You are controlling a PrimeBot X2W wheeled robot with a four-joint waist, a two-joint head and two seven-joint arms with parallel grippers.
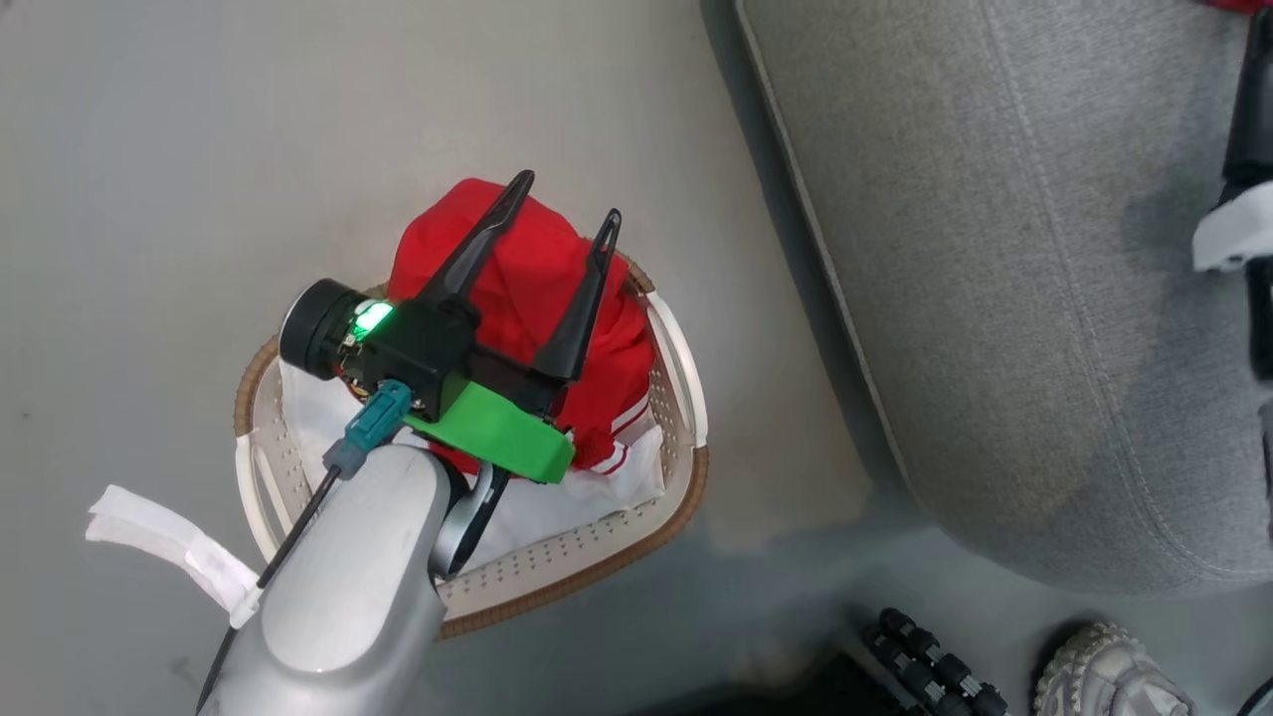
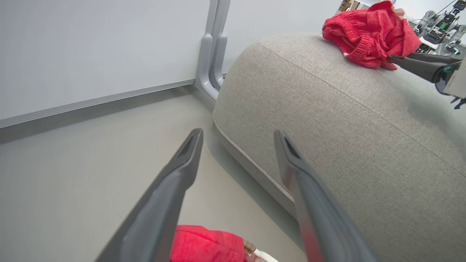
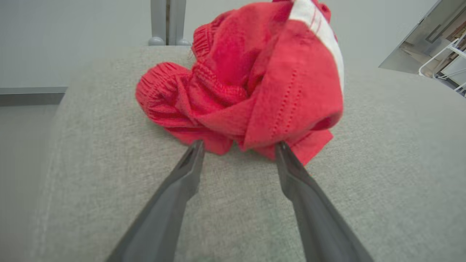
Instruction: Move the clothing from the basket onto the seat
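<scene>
Left tool (image 1: 567, 199) hovers wide open, empty, over red clothing (image 1: 522, 288) heaped in basket (image 1: 587, 547), centre frame | risk: a deep grab may snag white liner (image 1: 597, 492), dragging basket | right wrist view: right tool (image 3: 239, 145) splayed, empty, at another red garment (image 3: 247, 80) on seat (image 3: 364, 182), which head view reduces to a red sliver, upper right

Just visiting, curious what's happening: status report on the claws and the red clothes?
Left claw open, above red garment in laundry basket. Right claw open, tips at second red garment on grey sofa cushion. No obstacle seen between.
</scene>
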